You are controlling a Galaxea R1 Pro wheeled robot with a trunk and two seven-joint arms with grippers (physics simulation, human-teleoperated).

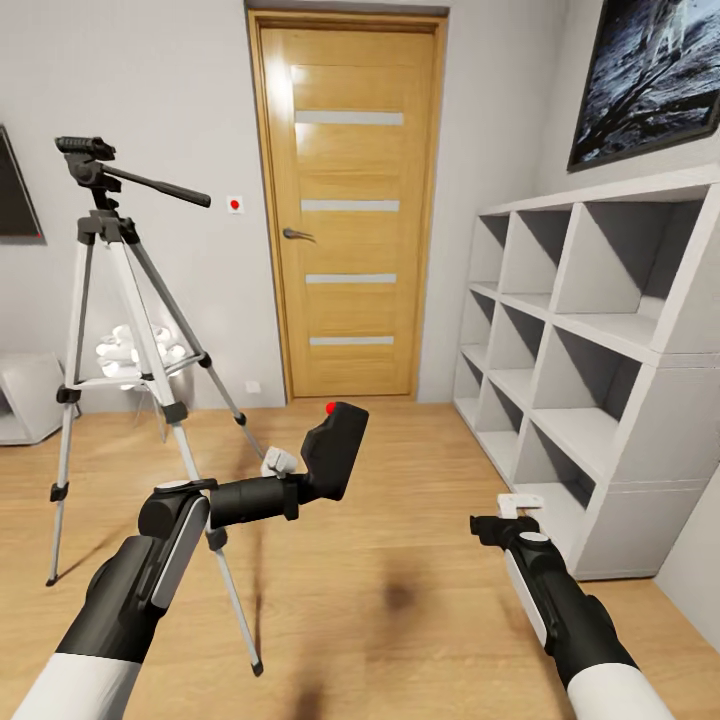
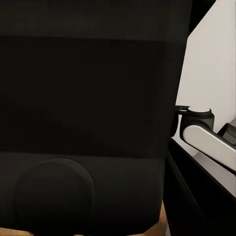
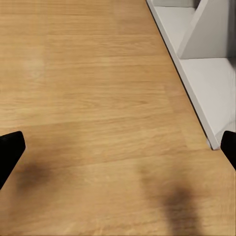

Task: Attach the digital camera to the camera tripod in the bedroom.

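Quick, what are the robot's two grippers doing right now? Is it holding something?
Left gripper: closed on the digital camera.
Right gripper: open, holding nothing, above the wood floor.

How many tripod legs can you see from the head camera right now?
3 legs on the camera tripod: one at far left, one running down toward the robot behind the left gripper, one slanting back toward the door.

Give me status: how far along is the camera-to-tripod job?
Done: the digital camera is picked up, gripped in the left hand and held in the air above the wood floor. In hand: carrying it; the camera tripod stands to the left, its head bare. The right hand is open and holds nothing. Left: raise the camera to the tripod head and attach it.
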